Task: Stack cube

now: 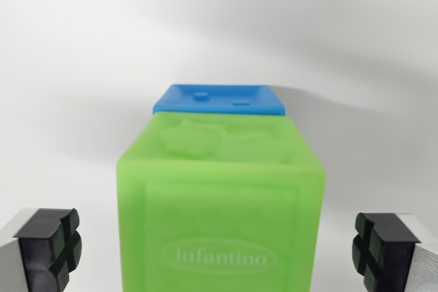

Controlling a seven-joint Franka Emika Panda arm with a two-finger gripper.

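- Progress: judged from how things lie, the stacking appears largely done or at its last stage. 1 green cube (220,196) sits in front of and over 1 blue cube (217,100), of which only a side face shows beyond the green one's far edge.
- Contact: whether the green cube rests squarely on the blue one, or merely stands near it and hides it, cannot be told from this single wrist view.
- Remaining: if the stack is seated, only withdrawal of the arm is left. If not, the green cube would need to be gripped and set down again.
- Gripper (219,251): spread wide, gripping nothing. 1 black ribbed pad (53,245) stands at the wrist view's left and the other pad (380,245) at the wrist view's right, each clear of the green cube's sides with white background showing in the gaps.
- Green cube: translucent lime, soft-looking, with rounded edges. The near face carries a raised frame and the embossed word "infantino" in an oval. A side face bears raised relief shapes, too faint to identify.
- Blue cube: solid mid-blue, with 2 small marks on its visible side face.
- Surroundings: plain white surface (68,66), with soft grey shadow to the far right.
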